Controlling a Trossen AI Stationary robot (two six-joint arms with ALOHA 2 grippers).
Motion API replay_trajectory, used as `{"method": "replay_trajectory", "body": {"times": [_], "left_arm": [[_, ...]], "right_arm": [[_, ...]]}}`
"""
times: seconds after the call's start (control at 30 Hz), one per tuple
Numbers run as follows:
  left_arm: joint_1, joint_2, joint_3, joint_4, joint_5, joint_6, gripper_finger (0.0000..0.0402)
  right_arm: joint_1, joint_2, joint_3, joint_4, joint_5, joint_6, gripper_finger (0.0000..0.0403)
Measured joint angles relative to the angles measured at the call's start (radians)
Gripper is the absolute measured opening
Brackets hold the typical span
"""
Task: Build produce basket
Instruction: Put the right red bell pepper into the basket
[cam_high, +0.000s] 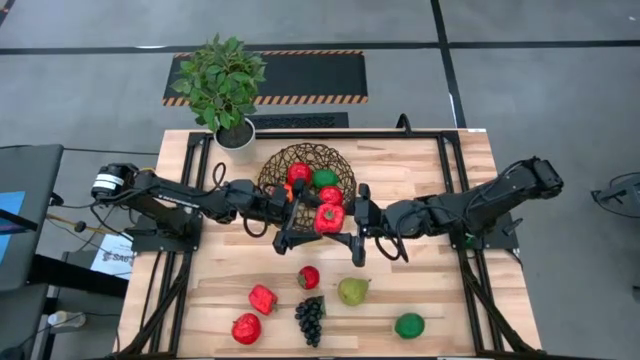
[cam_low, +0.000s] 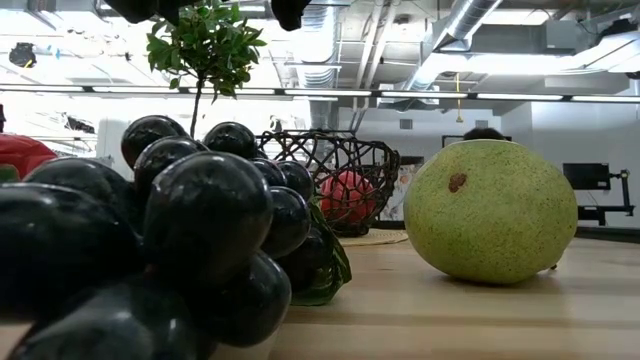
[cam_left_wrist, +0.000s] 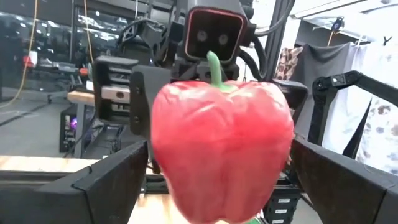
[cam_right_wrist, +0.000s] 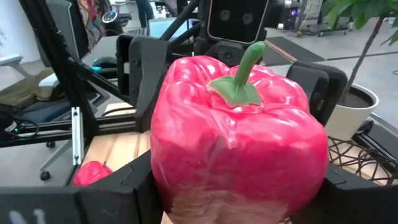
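A red bell pepper (cam_high: 328, 217) with a green stem hangs in the air just in front of the basket's near rim, stem up. My left gripper (cam_high: 312, 218) comes at it from the table's left and my right gripper (cam_high: 346, 221) from the right; both are shut on it. The dark woven basket (cam_high: 280, 165) holds a few red and green pieces. On the table's near part lie the purple grape bunch (cam_high: 310, 318), the yellow-green pear (cam_high: 352, 291), three red pieces and a green one (cam_high: 409, 325). My left gripper pinches the pepper's body (cam_left_wrist: 163, 155) between its two fingers (cam_left_wrist: 124, 171), level, from the table's left. The pepper stands upright, lifted clear of the table. My right gripper pinches the lower sides of the same pepper (cam_right_wrist: 165, 168) between its fingers (cam_right_wrist: 124, 190), level, from the table's right, facing the left gripper.
A white pot with a leafy plant (cam_high: 225, 85) stands at the far left corner, beside the basket. In the low view the grapes (cam_low: 180, 250) and pear (cam_low: 490, 210) block most of the table. Bare wood lies between the arms and the near produce.
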Motion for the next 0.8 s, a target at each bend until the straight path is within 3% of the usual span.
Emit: {"method": "replay_trajectory", "body": {"times": [0.27, 0.8], "left_arm": [[0.000, 0.023, 0.001, 0.013, -0.019, 0.002, 0.0378], [0.000, 0.029, 0.002, 0.040, -0.064, -0.011, 0.0328]], "right_arm": [[-0.008, 0.000, 0.000, -0.004, -0.012, 0.001, 0.0265], [-0.040, 0.000, 0.001, -0.031, -0.051, 0.029, 0.0266]]}}
